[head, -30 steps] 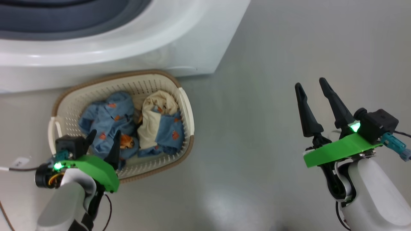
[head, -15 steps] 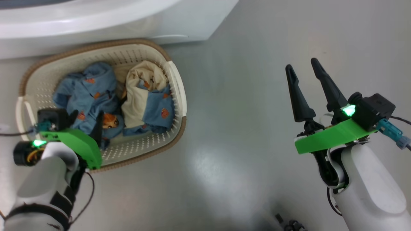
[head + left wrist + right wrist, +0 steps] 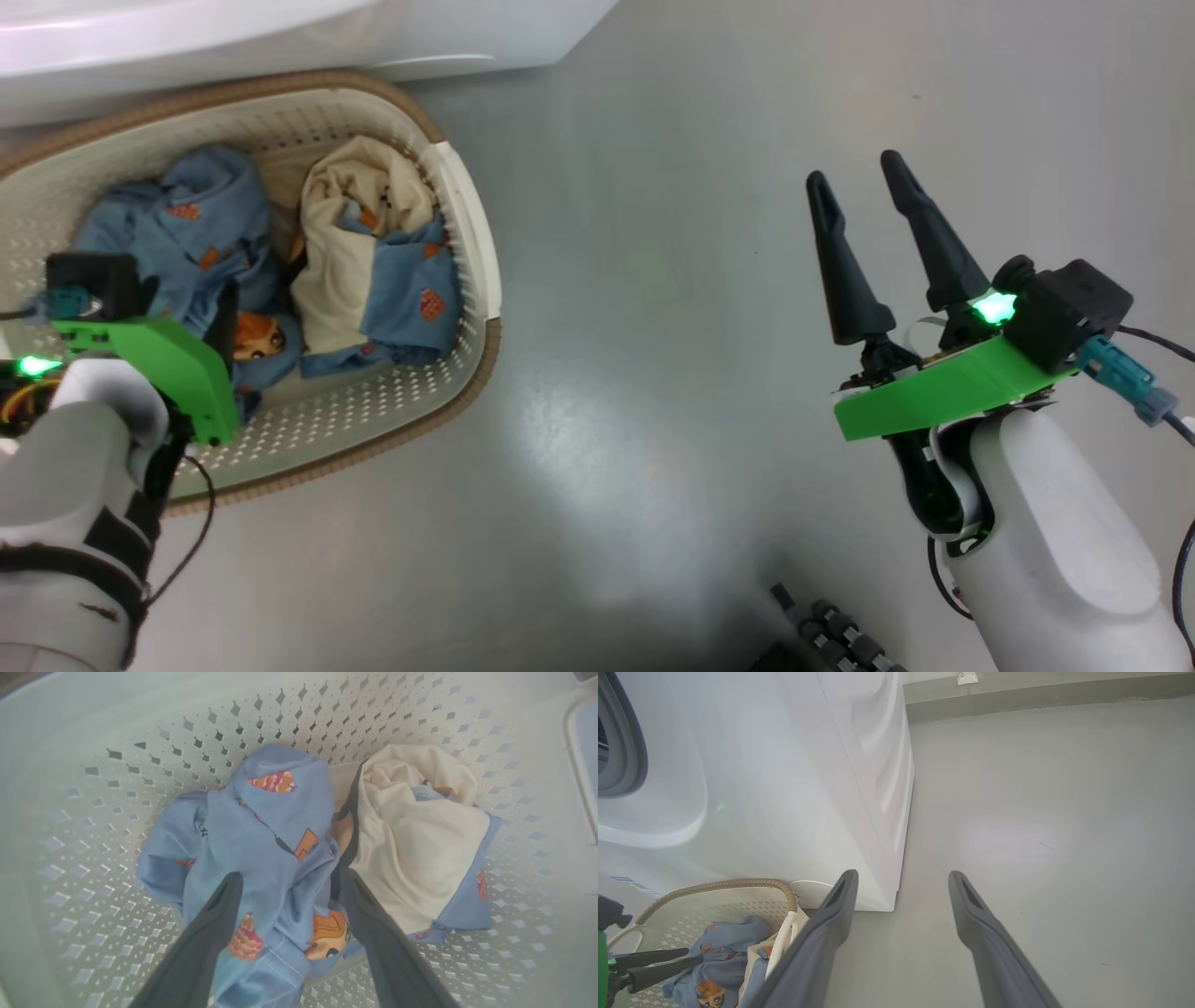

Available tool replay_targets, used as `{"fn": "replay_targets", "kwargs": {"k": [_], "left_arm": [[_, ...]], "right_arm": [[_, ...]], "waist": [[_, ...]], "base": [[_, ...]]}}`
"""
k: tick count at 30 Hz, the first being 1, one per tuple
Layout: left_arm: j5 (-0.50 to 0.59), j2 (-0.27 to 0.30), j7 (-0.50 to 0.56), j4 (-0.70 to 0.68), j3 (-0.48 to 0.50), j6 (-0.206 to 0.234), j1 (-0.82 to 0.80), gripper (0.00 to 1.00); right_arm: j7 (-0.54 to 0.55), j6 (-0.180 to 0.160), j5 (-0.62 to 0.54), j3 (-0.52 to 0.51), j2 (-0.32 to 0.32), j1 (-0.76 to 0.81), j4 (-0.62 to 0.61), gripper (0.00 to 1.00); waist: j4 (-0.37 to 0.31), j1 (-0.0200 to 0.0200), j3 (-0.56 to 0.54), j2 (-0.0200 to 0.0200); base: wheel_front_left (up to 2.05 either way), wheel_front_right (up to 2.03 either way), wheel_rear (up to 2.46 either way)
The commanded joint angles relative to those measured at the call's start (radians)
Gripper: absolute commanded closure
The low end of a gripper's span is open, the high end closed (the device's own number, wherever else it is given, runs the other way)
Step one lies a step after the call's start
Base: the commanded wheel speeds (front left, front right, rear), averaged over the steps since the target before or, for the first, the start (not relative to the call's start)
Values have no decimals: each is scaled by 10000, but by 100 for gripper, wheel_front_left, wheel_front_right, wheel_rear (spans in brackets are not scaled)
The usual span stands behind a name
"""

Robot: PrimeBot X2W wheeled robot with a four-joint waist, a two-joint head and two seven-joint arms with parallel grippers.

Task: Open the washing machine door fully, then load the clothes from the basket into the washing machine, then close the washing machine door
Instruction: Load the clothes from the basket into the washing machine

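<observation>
the white washing machine stands just behind the cream basket, with the clothes bundled inside. the left gripper has its fingers spread astride the blue fabric. the right gripper is spread and empty over the floor. risk: a shallow pinch catches one fold, and the cream-yellow piece gets left.

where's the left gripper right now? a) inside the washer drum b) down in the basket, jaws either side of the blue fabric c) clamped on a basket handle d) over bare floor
b: the left wrist view shows the left gripper inside the basket, jaws spread astride a blue fold of the clothes.
</observation>
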Motion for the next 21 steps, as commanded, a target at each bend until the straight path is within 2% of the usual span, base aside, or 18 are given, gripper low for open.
{"fn": "replay_targets", "kwargs": {"k": [1, 11, 21], "left_arm": [[45, 524, 40, -3, 127, 78, -11, 0], [326, 800, 611, 42, -256, 441, -397, 0], [560, 1137, 1128, 52, -646, 451, -550, 0]], "right_arm": [[-92, 46, -109, 266, 28, 165, -239, 0], [-92, 46, -68, 576, 230, 96, -302, 0], [-92, 46, 16, 865, 364, 23, -380, 0]], "waist": [[-139, 0, 115, -1], [-506, 0, 407, -1], [-854, 0, 637, -1]], "base": [[0, 0, 0], [0, 0, 0], [0, 0, 0]]}}
